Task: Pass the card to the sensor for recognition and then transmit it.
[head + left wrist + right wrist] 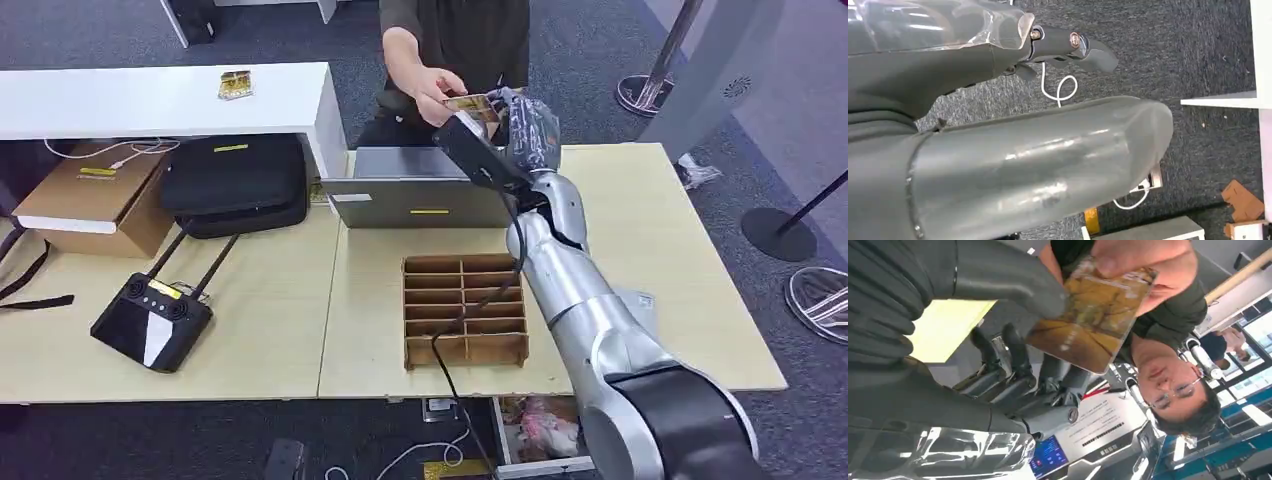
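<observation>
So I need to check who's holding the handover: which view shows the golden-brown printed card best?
The right wrist view: the golden-brown printed card is large there, between the right hand's thumb and the person's fingers. The head view shows it small; the left wrist view faces carpet.

Right robot hand (pixel 520 125) holds card (pixel 472 103), apparently also gripped by person's hand (pixel 432 88).

We see even, bright indoor light with soft shadows on the tabletop (pixel 650 200). The left hand (pixel 1013 165) shows blurred with streaks of glare; the card (pixel 1088 315) close to the lens is soft.
</observation>
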Robot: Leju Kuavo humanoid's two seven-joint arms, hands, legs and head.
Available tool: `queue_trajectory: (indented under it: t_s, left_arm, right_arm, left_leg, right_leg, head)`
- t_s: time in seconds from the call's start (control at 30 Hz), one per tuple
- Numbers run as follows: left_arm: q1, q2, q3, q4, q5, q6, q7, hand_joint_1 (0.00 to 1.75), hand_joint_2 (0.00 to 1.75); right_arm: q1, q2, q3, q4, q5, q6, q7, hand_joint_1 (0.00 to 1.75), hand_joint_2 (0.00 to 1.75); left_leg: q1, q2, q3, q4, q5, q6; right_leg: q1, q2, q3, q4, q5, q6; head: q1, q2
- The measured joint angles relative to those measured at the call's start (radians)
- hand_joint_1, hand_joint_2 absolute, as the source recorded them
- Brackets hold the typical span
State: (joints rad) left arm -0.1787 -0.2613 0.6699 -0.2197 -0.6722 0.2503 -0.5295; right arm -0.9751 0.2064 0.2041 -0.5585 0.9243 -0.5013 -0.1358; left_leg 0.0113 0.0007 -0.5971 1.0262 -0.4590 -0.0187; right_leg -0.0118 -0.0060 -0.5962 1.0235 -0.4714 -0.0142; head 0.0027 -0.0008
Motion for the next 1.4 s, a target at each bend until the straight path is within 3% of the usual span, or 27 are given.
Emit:
queue_trajectory:
  t_s: [0.3,0.53,0.87,1.03,1.2,1.4]
  left_arm:
    - [0.003,0.001,0.0,0.0,0.027,0.011,-0.004,0.0,0.0]
    - [0.015,0.007,0.0,0.0,0.078,0.035,-0.027,0.0,0.0]
    - [0.053,0.024,0.031,0.0,0.16,0.074,-0.076,0.0,0.0]
    - [0.07,0.03,0.056,0.0,0.18,0.088,-0.091,0.0,0.0]
    - [0.072,0.034,0.074,0.0,0.19,0.082,-0.097,0.0,0.0]
    - [0.075,0.036,0.082,0.0,0.203,0.073,-0.105,0.0,0.0]
  right_arm:
    - [0.028,-0.018,-0.004,-0.038,-0.012,0.076,-0.014,0.0,1.75]
    - [0.139,-0.095,-0.029,-0.219,-0.024,0.156,-0.013,0.0,1.75]
    - [0.429,-0.32,-0.168,-0.596,-0.187,0.298,-0.029,0.0,1.75]
    - [0.624,-0.453,-0.271,-0.786,-0.146,0.351,0.016,0.0,1.75]
    - [0.828,-0.524,-0.355,-0.946,-0.067,0.471,0.084,0.0,1.75]
    - [1.039,-0.573,-0.457,-1.138,-0.057,0.567,0.106,0.0,1.75]
  left_leg:
    - [0.0,0.0,0.0,0.0,0.0,0.0]
    - [0.0,0.0,0.0,0.0,0.0,0.0]
    - [0.0,-0.003,-0.002,0.001,-0.002,0.003]
    - [0.0,-0.005,-0.003,0.001,-0.004,0.004]
    - [0.0,-0.005,-0.003,0.0,-0.005,0.005]
    - [0.0,-0.004,-0.003,0.0,-0.006,0.004]
  right_leg:
    - [0.0,0.0,0.0,0.0,0.0,0.0]
    - [0.0,0.0,0.0,-0.001,0.0,0.0]
    - [0.0,-0.003,-0.001,-0.002,-0.001,0.001]
    - [0.0,-0.005,0.0,-0.003,-0.002,0.002]
    - [0.0,-0.006,0.0,-0.003,-0.003,0.003]
    - [0.0,-0.005,0.0,-0.003,-0.005,0.003]
  head:
    - [0.0,0.0]
    - [0.0,0.0]
    - [0.0,0.0]
    - [0.0,0.0]
    - [0.0,0.0]
    - [0.0,0.0]
